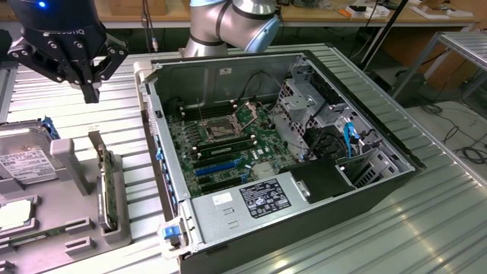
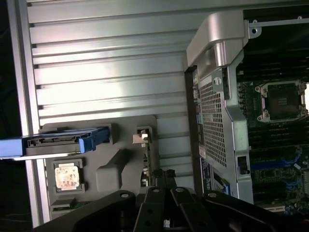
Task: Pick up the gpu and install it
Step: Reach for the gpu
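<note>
Broadly, we see a ribbed metal worktop (image 1: 426, 228) carrying an open case (image 1: 220, 77) that lies on its side. From the exterior view we look down into it: the board (image 1: 228, 142) with its bare socket (image 1: 223, 130), blue slots below that, and a power supply (image 1: 263, 197) with a black label at the near end. The wrist view gives us the other side of the same case, the perforated rear grille (image 2: 212, 121) on its outer wall, with the socket (image 2: 282, 99) beyond it.

The arm (image 1: 232, 23) rises behind the case. To the exterior view's left of the case sits a grey holder (image 1: 65, 171). The wrist view shows the holder (image 2: 113, 169) from above.

The tool (image 1: 92, 97) hangs above the worktop beyond the holder's far end, well clear of everything. Its fingers are pressed together with nothing between them. In the wrist view the tool (image 2: 165, 179) shows as black linkages that meet at the tip.

A drive (image 1: 27, 160) with a white label rests in the holder; in the wrist view we see it edge-on in its blue frame (image 2: 58, 142).

The gpu (image 1: 105, 182) stands upright on its long edge in a holder slot, just beside the case wall and apart from the tool. In the wrist view it is a thin line (image 2: 145, 159), with the tool's tip in line with it.

A small chip (image 2: 66, 176) lies flat in the holder near the drive.
</note>
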Controlling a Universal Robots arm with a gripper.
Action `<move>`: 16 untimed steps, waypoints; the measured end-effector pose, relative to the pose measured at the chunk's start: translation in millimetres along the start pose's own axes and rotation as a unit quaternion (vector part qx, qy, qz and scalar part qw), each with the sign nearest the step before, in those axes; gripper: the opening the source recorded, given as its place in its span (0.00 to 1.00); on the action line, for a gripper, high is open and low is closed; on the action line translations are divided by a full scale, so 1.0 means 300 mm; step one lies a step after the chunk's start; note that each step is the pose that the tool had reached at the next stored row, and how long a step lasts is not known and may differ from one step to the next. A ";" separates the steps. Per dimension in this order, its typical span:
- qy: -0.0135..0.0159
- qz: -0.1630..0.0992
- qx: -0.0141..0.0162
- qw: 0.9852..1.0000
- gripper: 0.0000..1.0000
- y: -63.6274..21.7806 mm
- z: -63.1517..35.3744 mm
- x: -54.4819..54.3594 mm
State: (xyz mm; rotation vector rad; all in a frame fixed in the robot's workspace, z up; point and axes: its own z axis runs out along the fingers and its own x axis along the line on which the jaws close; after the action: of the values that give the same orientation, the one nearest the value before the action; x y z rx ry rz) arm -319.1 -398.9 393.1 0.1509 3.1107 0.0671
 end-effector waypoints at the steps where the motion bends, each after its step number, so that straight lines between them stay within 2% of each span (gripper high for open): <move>1: 0.000 0.000 0.000 1.000 0.11 -0.001 0.000 0.006; 13: 0.000 0.000 0.000 1.000 0.11 -0.006 -0.002 0.064; 16: 0.000 0.000 0.000 1.000 0.11 -0.006 -0.002 0.064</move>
State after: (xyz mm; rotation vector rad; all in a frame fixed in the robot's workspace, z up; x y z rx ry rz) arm -338.5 -398.9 393.1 0.1516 3.1106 0.0672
